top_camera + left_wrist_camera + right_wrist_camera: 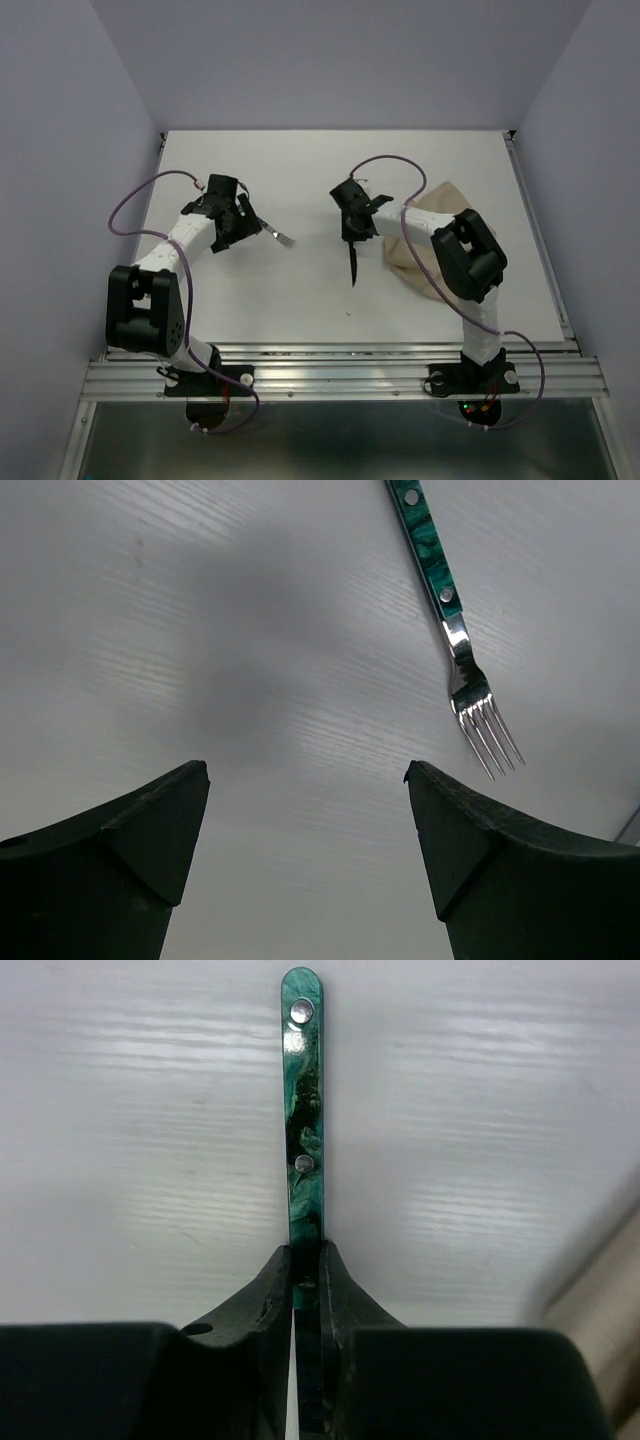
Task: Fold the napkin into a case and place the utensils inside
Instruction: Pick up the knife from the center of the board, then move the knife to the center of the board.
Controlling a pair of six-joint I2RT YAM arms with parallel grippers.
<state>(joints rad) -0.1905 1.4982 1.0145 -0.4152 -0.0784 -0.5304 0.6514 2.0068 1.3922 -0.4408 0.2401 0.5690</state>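
**Update: right gripper (307, 1260) has a utensil (302, 1090) pinched, napkin (445, 198) sitting in a heap**

So the right gripper is clamped tight on the utensil, grabbing it partway along its marbled green handle, the one with the two rivets. The business end sticks out past the fingers (265, 1300), so I can tell it's a knife. From above, it's about mid-worktop (300, 160), a bit right of centre, with the blade pointing at the near edge (lifted or lying flat, can't tell).

The left gripper (305, 775) is spread wide with nothing in it, held above the left half of the worktop. The fork (470, 680) lies flat just beside it on its right. It isn't touching either finger, its tines point toward the wrist camera, and it has the same green handle.

The napkin is a crumpled beige lump near the right edge of the worktop, roughly halfway between the far and near edges. It's partly under the right arm (470, 260) and looks bunched rather than flat.
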